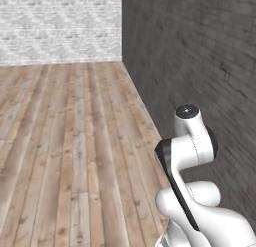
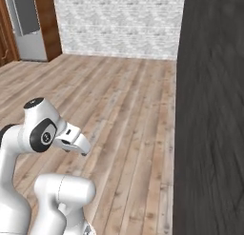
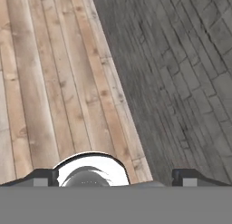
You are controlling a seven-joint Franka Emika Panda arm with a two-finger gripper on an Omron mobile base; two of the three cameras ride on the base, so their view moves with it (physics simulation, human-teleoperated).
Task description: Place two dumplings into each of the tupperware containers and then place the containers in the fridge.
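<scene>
Beside the dark brick wall (image 1: 200,66), your gripper (image 3: 115,175) stood spread wide and empty, the fridge (image 2: 26,24) was far off, so driving right could hit the wall.

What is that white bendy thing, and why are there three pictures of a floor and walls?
The white thing is a robot arm on a base that drives around. Two cameras ride behind it, one on each side, so both see the same wooden floor and dark brick wall. The third camera sits on its hand, looking past its two dark fingers, which stand wide apart and hold nothing. Far off at the right camera's top left stands a silver fridge between brown cabinets.
</scene>
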